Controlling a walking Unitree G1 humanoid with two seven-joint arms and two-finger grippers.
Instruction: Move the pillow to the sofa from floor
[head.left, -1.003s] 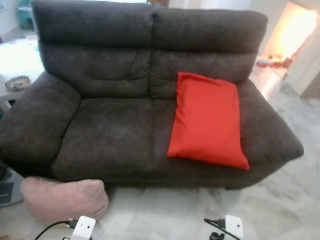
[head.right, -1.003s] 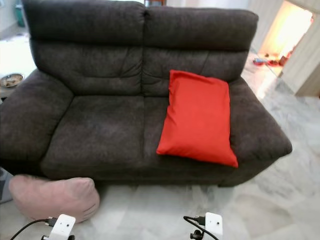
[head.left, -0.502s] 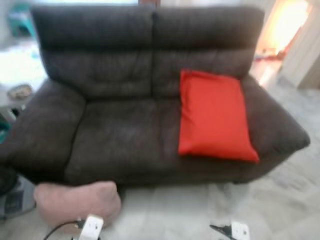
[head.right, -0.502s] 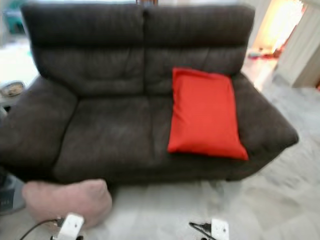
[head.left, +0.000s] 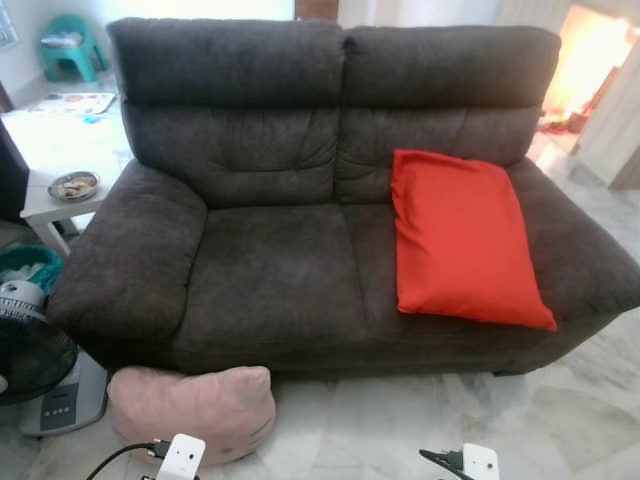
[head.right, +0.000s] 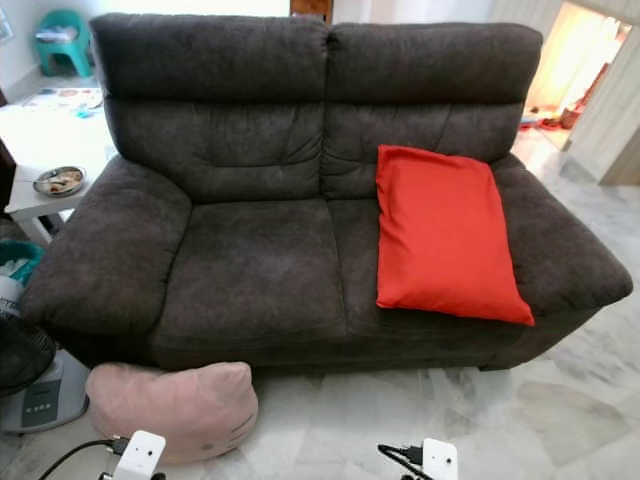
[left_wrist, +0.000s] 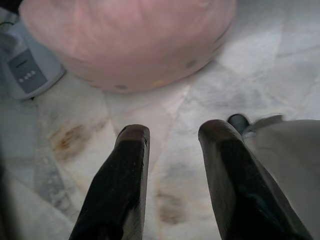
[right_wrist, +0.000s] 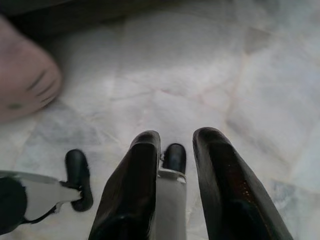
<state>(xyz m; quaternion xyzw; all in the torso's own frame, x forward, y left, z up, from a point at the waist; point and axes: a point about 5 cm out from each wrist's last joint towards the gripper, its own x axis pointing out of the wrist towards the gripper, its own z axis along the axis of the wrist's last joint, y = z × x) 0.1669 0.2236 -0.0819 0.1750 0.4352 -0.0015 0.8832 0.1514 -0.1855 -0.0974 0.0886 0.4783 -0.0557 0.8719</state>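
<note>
Left eye view: your pink pillow (head.left: 192, 409) lies on the floor against the sofa (head.left: 270, 270).
A fan (head.left: 30, 345) stands beside it; a red pillow (head.left: 460, 240) takes one seat; both grippers (left_wrist: 172, 131) (right_wrist: 176, 135) hang parted, empty.

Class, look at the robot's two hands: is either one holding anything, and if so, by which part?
Nothing is held. The left hand and right hand are both open above the floor; the pink pillow lies untouched by the sofa.

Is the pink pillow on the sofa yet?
No, the pink pillow lies on the floor against the front of the sofa, below its left armrest.
</note>
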